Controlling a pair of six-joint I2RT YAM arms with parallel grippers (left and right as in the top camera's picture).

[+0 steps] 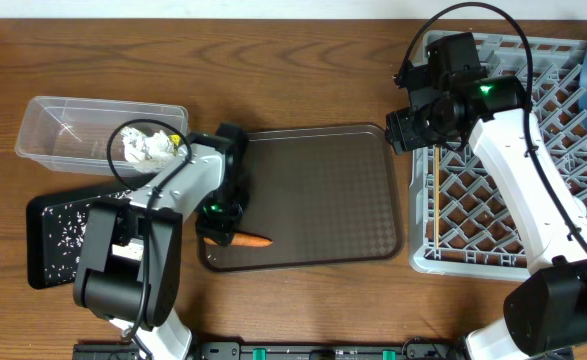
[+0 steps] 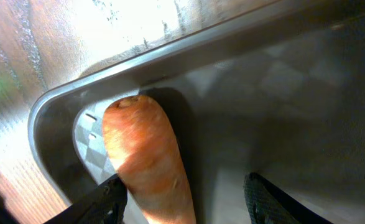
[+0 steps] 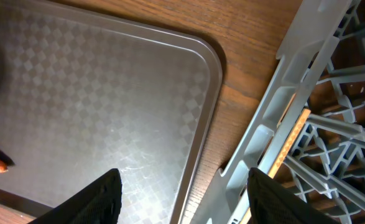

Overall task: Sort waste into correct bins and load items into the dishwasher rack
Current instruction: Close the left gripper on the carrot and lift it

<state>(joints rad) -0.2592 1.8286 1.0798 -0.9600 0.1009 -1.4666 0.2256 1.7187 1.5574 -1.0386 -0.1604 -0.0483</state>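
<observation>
Left pincer (image 2: 182, 196) apart, straddling carrot (image 2: 146, 158) in brown tray (image 2: 281, 93) corner, carrot close to one finger. Right pincer (image 3: 185, 196) apart, empty, above tray edge beside rack (image 3: 291, 93).

This looks like a robot test room made to seem like a kitchen. One white and black robot arm (image 1: 138, 275) stands at the near edge of the wooden table (image 1: 303, 60), and another robot arm (image 1: 548, 200) stands by the near right corner. Kitchen things lie on the table: a grey dishwasher rack (image 1: 463, 262) at the right edge, a brown tray (image 1: 323, 190) in the middle, and a clear tub (image 1: 63, 125) and a black tray (image 1: 58, 235) by the left edge.
</observation>
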